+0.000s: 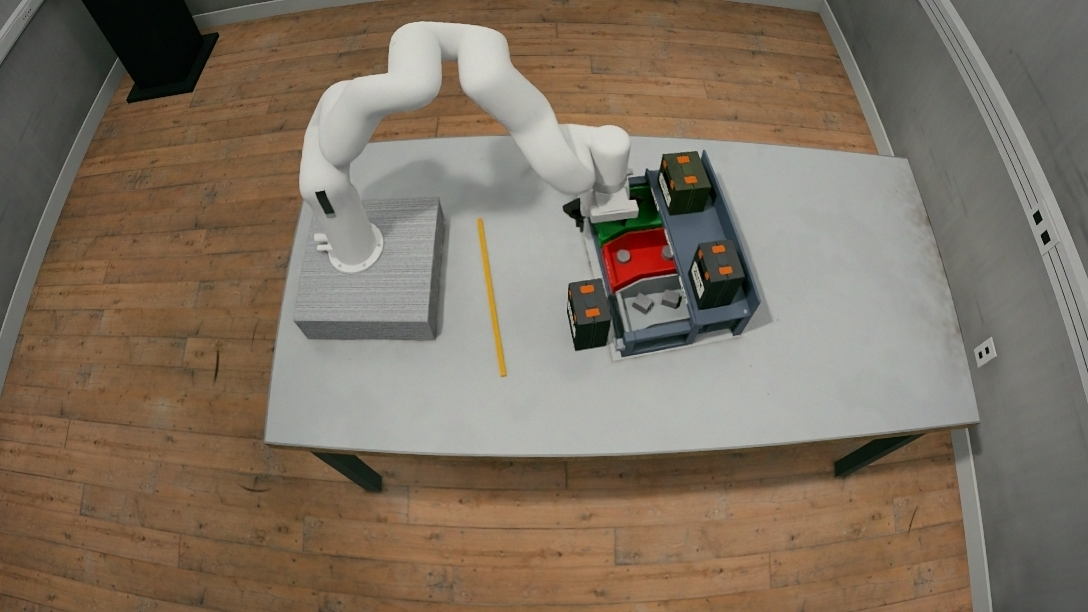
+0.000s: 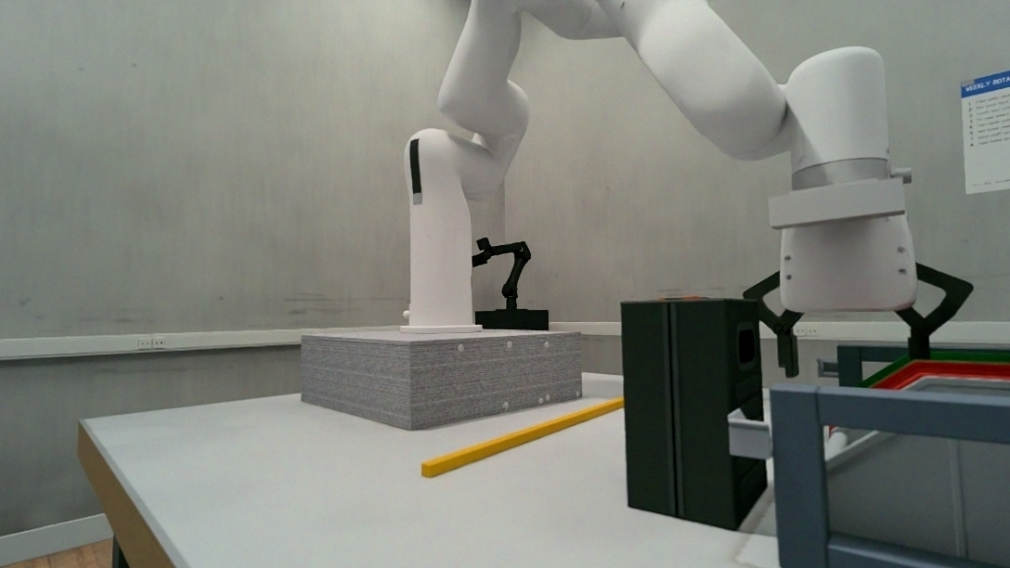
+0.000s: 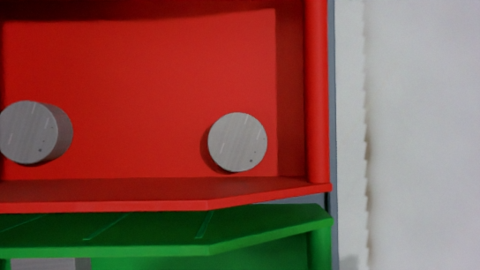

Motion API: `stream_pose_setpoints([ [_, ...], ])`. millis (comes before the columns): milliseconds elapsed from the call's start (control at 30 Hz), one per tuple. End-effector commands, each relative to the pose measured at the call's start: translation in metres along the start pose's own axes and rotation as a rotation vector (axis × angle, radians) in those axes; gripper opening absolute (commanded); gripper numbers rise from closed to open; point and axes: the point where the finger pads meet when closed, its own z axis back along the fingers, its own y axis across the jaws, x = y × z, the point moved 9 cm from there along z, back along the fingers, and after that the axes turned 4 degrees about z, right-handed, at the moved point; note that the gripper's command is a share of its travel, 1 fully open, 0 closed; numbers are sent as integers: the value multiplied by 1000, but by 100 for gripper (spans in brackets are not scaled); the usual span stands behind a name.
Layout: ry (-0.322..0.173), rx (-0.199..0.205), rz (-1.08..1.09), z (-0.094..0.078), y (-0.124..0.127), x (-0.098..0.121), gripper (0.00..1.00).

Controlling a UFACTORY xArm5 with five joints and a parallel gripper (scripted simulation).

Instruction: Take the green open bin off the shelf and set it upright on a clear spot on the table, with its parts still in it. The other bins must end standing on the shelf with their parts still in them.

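The green open bin [image 1: 637, 218] stands at the far end of the blue-grey shelf [image 1: 679, 258], largely hidden under my wrist. In the wrist view its rim [image 3: 176, 234] fills the bottom edge, with a corner of a grey part [image 3: 50, 264] inside. In the side view only its green rim [image 2: 946, 355] shows. My gripper [image 2: 850, 349] is open and empty. It hangs low over the bin's table-side wall. One finger [image 1: 572, 210] is outside the shelf and the other is at rim height over the bin. The red bin [image 1: 641, 258] beside it holds two grey cylinders [image 3: 237, 141].
A grey bin [image 1: 652, 304] with loose parts stands at the near end of the shelf. Dark boxes stand on the shelf [image 1: 684, 182] [image 1: 716, 272] and on the table by its near corner [image 1: 588, 313]. A yellow bar [image 1: 490, 296] and my base block [image 1: 372, 266] lie to the left.
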Motion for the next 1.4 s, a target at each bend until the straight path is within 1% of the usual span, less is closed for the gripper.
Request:
stream_pose_setpoints([
  [0, 0, -5, 0, -1, -1, 0, 100],
  [1200, 0, -5, 0, -19, -1, 0, 100],
  [1367, 0, -5, 0, -20, -1, 0, 100],
])
